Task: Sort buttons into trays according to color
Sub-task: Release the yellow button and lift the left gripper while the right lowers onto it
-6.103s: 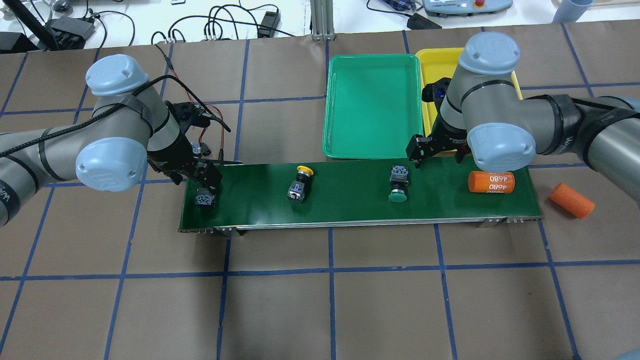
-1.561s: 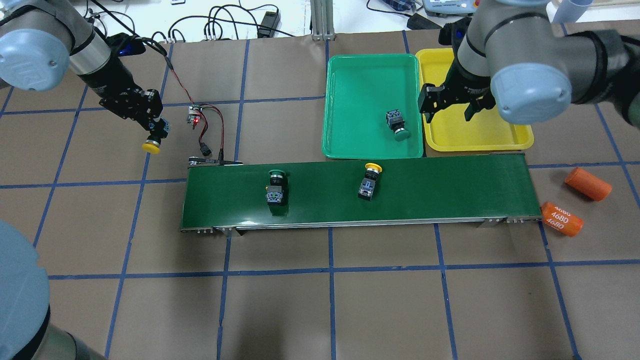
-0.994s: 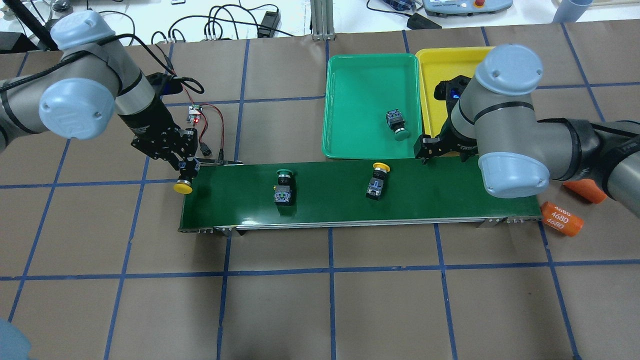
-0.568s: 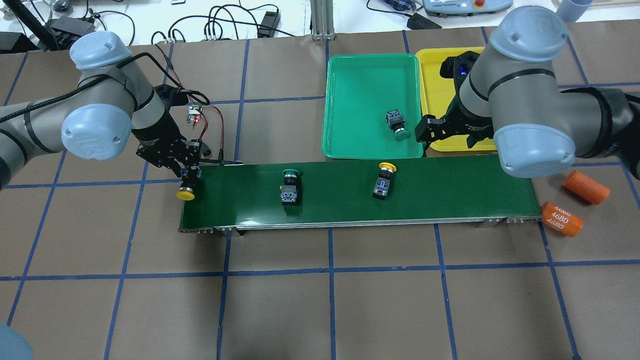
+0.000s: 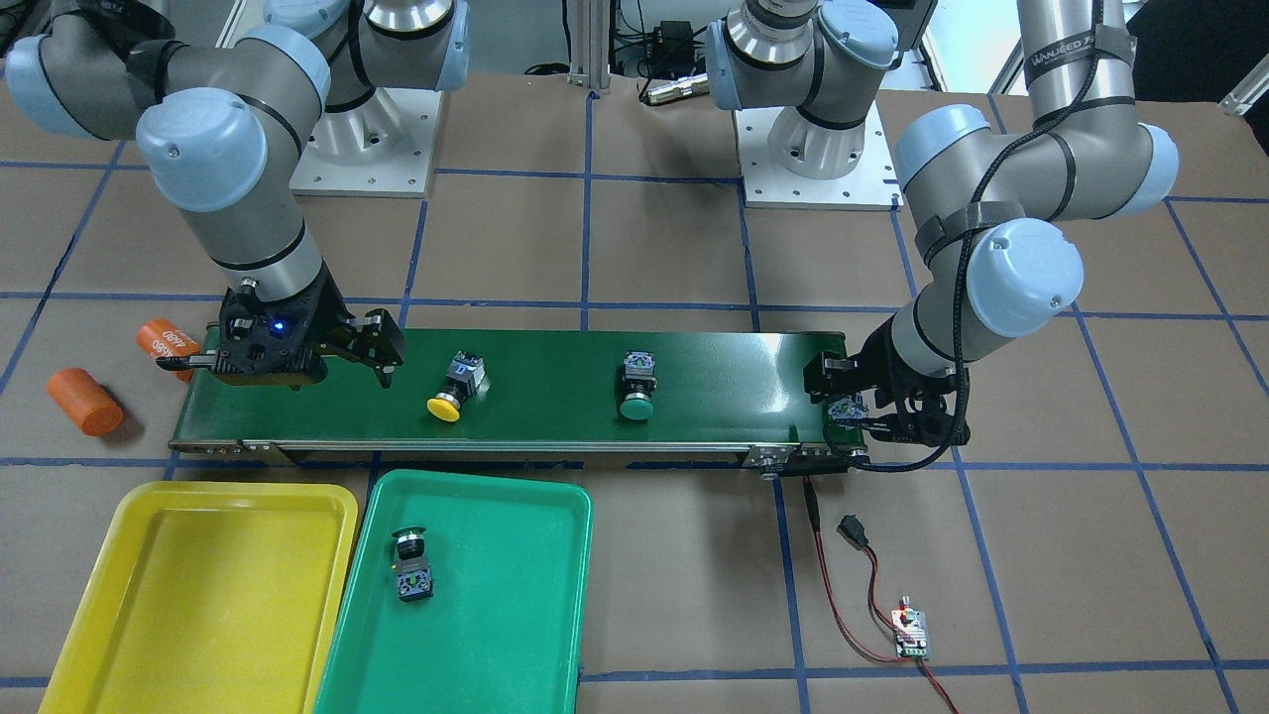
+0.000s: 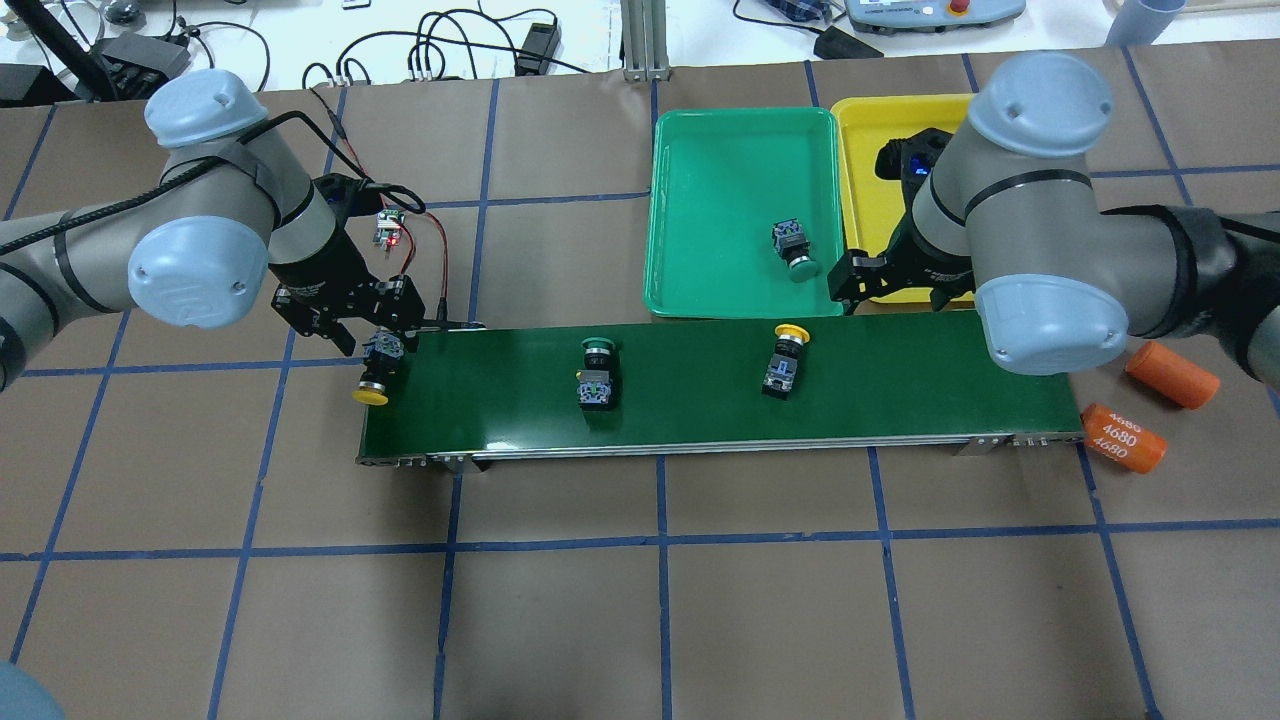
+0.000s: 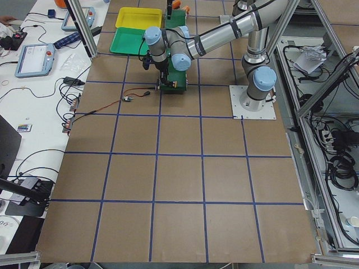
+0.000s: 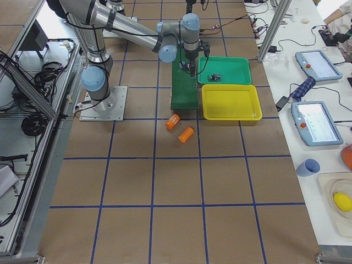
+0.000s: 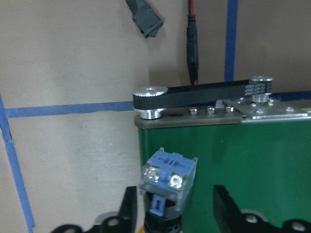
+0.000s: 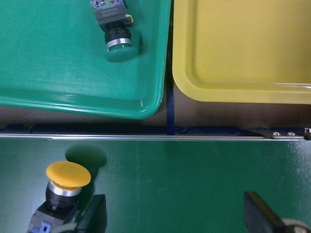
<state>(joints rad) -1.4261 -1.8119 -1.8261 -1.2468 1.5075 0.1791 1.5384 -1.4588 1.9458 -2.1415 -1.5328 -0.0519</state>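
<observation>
Sitting between the two fingers of the left claw [image 9: 174, 196] is the first yellow button [image 6: 377, 367]. It lies at the very end of the long green belt [image 6: 700, 410], right at the edge. Its blue block points away from the robot and its yellow cap points toward the robot. The fingers [image 9: 130, 208] stand a little apart from it (some green belt shows between one finger and the blue block). So the left claw is open and is not squeezing the button.

The right claw [image 5: 288, 369] is wide open too, and nothing is in it. It hangs over the other end of the belt, on the side near the trays. The second yellow button [image 6: 783, 358] lies on the belt just beside one finger, not between the two. Its cap points toward the green tray [image 6: 700, 180].

The first green button [image 6: 597, 373] lies near the middle of the belt, well apart from both claws. Its cap points toward the trays too. The second green button [image 6: 793, 250] lies inside the green tray, near the wall next to the yellow tray [image 5: 198, 605]. The two trays sit side by side, just past the belt.

Two orange cylinders [image 6: 1172, 373] lie on the brown bench [image 6: 660, 600] by the belt's end near the right claw. One has white numbers on it. A small circuit board [image 5: 910, 633] with red and black wires lies on the bench near the left claw.
</observation>
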